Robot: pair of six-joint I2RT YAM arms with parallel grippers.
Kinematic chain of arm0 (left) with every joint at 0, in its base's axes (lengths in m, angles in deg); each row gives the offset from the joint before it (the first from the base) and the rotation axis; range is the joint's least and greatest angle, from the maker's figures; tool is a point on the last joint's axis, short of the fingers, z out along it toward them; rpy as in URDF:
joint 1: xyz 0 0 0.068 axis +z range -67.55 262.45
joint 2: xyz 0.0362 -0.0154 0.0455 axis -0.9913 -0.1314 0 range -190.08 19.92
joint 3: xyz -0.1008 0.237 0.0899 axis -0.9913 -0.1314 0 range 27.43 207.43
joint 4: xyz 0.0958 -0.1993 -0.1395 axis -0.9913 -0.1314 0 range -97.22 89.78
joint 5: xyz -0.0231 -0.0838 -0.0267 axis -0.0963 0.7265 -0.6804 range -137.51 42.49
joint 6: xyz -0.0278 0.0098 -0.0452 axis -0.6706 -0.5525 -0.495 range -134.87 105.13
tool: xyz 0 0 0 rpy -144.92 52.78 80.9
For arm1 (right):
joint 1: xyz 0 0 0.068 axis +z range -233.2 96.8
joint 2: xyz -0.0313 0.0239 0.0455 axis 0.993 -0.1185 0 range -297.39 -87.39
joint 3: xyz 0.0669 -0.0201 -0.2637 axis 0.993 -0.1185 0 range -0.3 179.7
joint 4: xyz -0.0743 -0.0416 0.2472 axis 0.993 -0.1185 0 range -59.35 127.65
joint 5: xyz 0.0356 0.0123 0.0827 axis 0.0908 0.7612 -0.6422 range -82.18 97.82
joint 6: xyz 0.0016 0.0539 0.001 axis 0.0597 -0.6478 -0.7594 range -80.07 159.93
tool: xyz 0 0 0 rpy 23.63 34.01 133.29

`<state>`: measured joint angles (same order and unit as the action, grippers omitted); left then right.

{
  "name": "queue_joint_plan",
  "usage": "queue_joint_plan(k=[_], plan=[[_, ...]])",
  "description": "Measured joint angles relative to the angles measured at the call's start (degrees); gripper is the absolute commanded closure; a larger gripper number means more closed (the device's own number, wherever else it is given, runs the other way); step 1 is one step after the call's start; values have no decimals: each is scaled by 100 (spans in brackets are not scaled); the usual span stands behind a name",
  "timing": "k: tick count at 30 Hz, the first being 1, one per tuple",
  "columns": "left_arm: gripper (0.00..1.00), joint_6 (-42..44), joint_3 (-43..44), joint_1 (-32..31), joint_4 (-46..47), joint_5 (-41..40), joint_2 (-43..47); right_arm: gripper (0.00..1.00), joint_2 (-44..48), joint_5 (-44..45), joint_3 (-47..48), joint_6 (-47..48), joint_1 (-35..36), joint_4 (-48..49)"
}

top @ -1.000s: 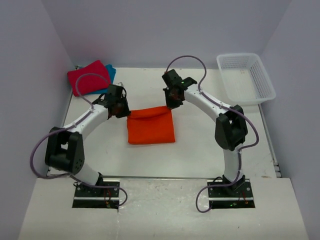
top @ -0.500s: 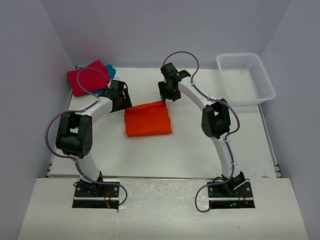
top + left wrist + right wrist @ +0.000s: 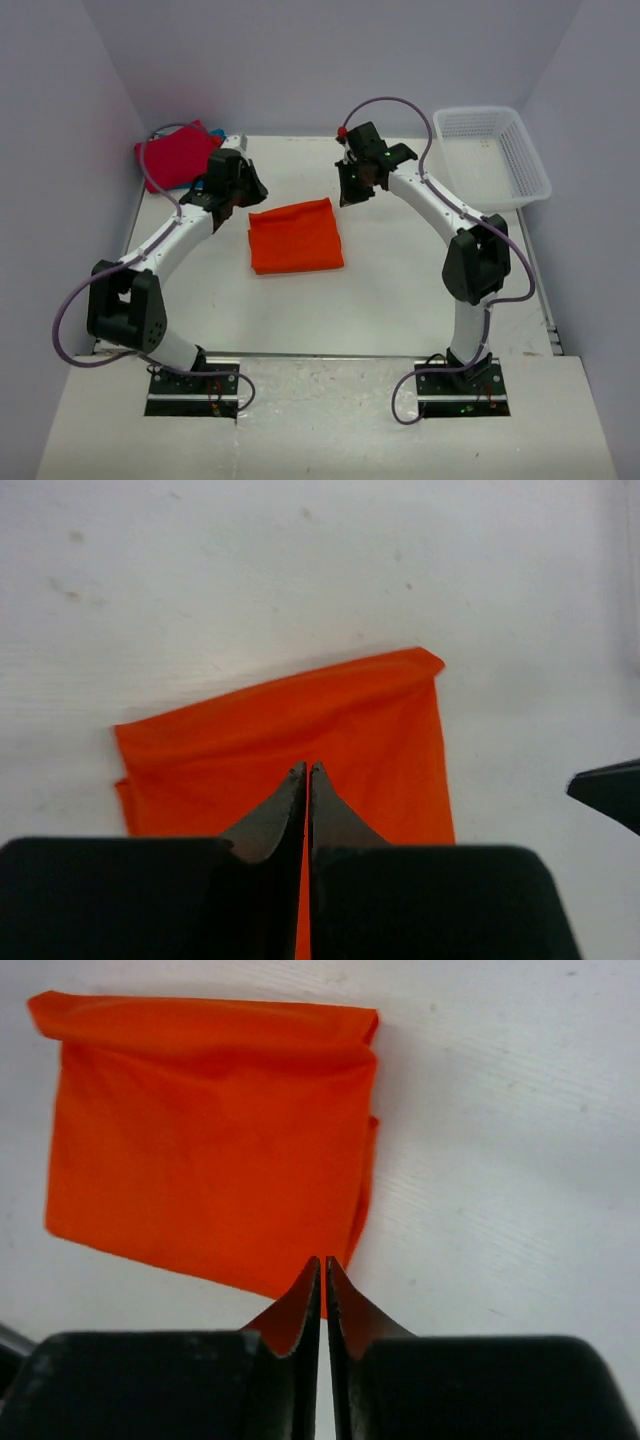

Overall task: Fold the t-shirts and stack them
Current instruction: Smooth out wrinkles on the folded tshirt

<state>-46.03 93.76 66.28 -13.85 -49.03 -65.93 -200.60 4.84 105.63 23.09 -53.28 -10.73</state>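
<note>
The orange t-shirt (image 3: 295,236) lies folded flat in the middle of the table. It also shows in the left wrist view (image 3: 300,730) and the right wrist view (image 3: 200,1130). My left gripper (image 3: 243,192) is shut and empty, raised by the shirt's back left corner; its tips (image 3: 308,768) hang over the cloth. My right gripper (image 3: 350,192) is shut and empty, raised by the back right corner; its tips (image 3: 322,1260) are over the shirt's edge. The crimson red t-shirt (image 3: 178,156) lies folded at the back left. The teal t-shirt partly shows from under the crimson one.
A white lattice basket (image 3: 530,165) stands at the back right corner. Grey walls close in the table on the left, back and right. The tip of the other arm (image 3: 610,790) shows at the right edge of the left wrist view.
Both grippers were at the orange shirt's back corners. They have since let go and risen away, left toward the back, right nearly straight up. The shirt shifted slightly left and lies still.
</note>
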Motion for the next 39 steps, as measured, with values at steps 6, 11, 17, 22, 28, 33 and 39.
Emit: queue_joint_plan(k=[6, 11, 17, 22, 28, 33, 39], plan=[[100, -42, -146, 0, 1104, 2363, -1512, 100, -55, -2127, -780, -396, 7, 964], [100, -275, -146, 9, 1921, 3550, -2557, 100, -658, -3742, -1064, -798, 24, 1753], [100, -380, 149, 42, 2422, 4138, -3101, 100, -1176, -4468, -1432, -1191, 24, 2247], [100, -382, 350, 160, 2651, 4264, -3451, 100, -1366, -4201, -1464, -1368, 24, 2212], [100, -433, 358, 431, 2597, 4203, -3757, 100, -1414, -3504, -1816, -1751, 39, 2151], [100, -479, 369, 595, 2524, 4249, -3781, 100, -1143, -3320, -2315, -2094, 81, 2586], [100, -481, 258, 691, 2474, 4306, -3665, 100, -841, -3257, -2868, -2177, 142, 3097]])
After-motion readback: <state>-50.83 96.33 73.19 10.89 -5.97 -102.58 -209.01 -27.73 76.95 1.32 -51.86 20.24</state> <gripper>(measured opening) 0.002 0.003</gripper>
